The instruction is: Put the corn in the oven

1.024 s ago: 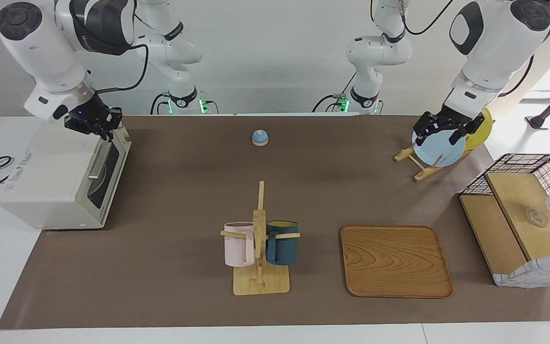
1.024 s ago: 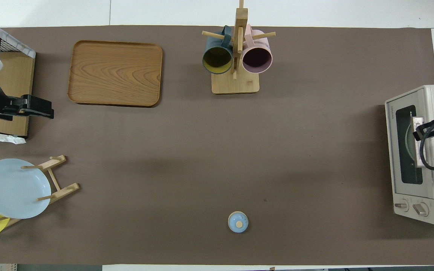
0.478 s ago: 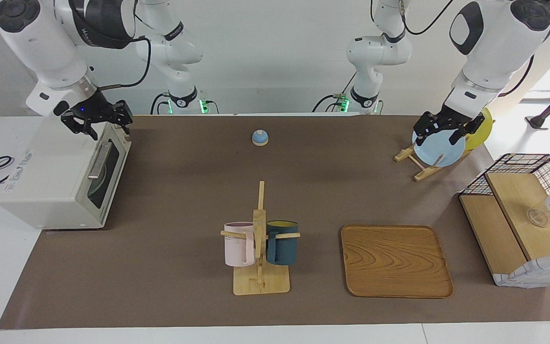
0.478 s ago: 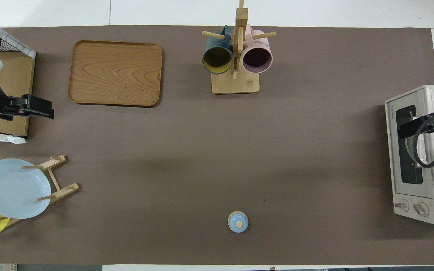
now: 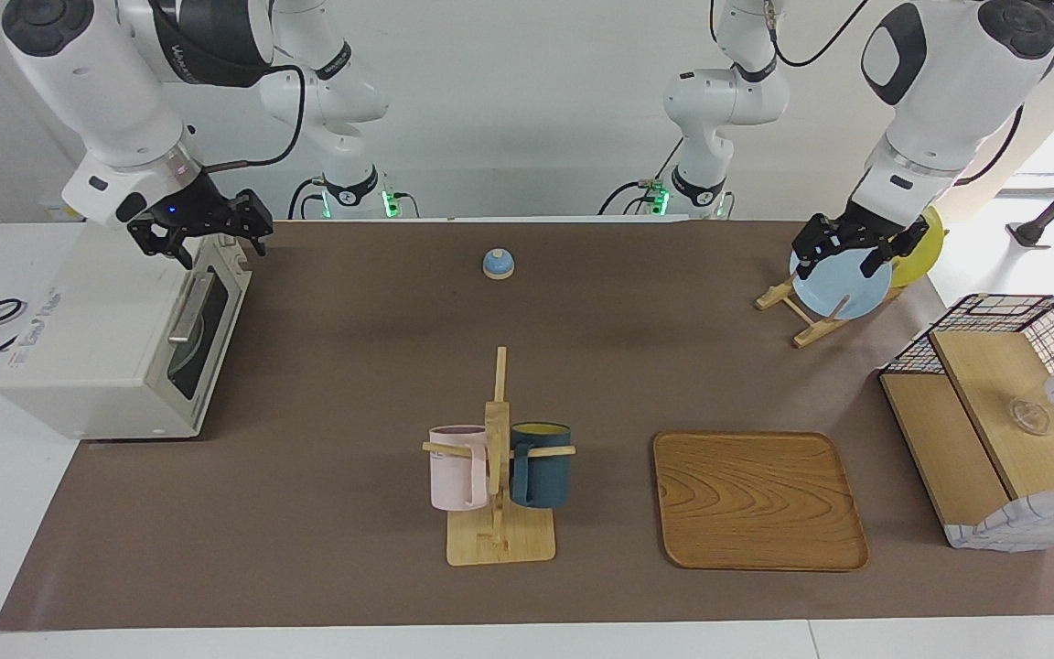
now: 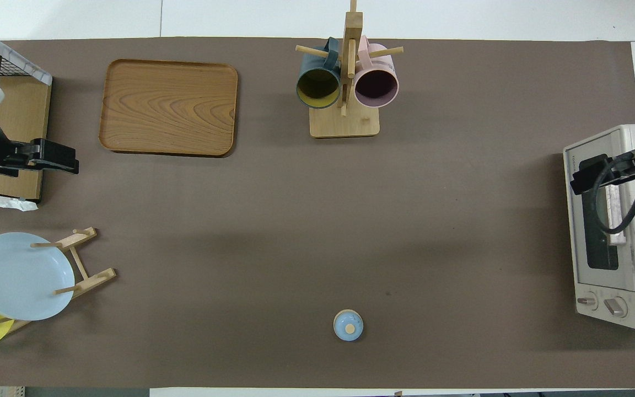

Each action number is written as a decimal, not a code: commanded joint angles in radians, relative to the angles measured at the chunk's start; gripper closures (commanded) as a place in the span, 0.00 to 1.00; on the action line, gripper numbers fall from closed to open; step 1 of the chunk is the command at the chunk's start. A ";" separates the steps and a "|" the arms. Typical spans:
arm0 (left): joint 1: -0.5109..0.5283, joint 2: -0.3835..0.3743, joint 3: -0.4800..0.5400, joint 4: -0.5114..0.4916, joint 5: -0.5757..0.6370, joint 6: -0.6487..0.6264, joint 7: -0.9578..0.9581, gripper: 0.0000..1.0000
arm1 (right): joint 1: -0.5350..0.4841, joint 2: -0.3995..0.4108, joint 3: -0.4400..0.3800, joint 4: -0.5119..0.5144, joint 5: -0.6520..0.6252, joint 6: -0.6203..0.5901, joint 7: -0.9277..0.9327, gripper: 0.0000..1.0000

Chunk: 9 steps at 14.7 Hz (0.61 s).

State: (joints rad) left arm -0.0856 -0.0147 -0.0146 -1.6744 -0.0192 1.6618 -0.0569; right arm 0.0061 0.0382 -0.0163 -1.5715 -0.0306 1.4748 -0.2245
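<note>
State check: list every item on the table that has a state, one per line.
oven: door shut, corn not visible
right gripper: open, over the table just in front of the oven
left gripper: open, over the table near the plate rack
blue plate: upright in rack
mugs: hanging on stand
tray: bare

Lab: 2 bench-mounted arms [image 5: 728, 101]

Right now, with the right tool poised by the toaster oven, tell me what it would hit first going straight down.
The right tool points down just in front of the boxy off-white toaster oven, by its closed glass door. It would probably meet the table first, though depth is uncertain.
</note>
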 commanded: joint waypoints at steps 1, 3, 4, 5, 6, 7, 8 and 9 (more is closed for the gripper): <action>0.007 -0.008 -0.007 -0.001 0.021 -0.008 -0.003 0.00 | 0.028 0.020 -0.046 0.034 0.031 -0.030 0.030 0.00; 0.007 -0.008 -0.007 -0.001 0.021 -0.008 -0.003 0.00 | 0.035 0.020 -0.048 0.034 0.031 -0.034 0.036 0.00; 0.007 -0.008 -0.007 -0.001 0.021 -0.007 -0.003 0.00 | 0.038 0.020 -0.050 0.034 0.029 -0.036 0.036 0.00; 0.007 -0.008 -0.007 -0.001 0.021 -0.007 -0.003 0.00 | 0.043 0.020 -0.051 0.034 0.029 -0.036 0.036 0.00; 0.007 -0.008 -0.007 -0.001 0.021 -0.007 -0.003 0.00 | 0.043 0.020 -0.051 0.034 0.029 -0.034 0.036 0.00; 0.007 -0.008 -0.007 -0.001 0.021 -0.007 -0.003 0.00 | 0.045 0.019 -0.053 0.034 0.029 -0.034 0.034 0.00; 0.007 -0.008 -0.007 -0.001 0.021 -0.007 -0.003 0.00 | 0.032 0.013 -0.050 0.034 0.029 -0.034 0.036 0.00; 0.007 -0.008 -0.007 -0.001 0.021 -0.007 -0.003 0.00 | 0.032 0.012 -0.050 0.034 0.028 -0.027 0.036 0.00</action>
State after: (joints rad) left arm -0.0855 -0.0147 -0.0146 -1.6743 -0.0192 1.6618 -0.0569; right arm 0.0372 0.0418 -0.0542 -1.5649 -0.0234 1.4665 -0.2034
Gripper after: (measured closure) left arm 0.000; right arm 0.000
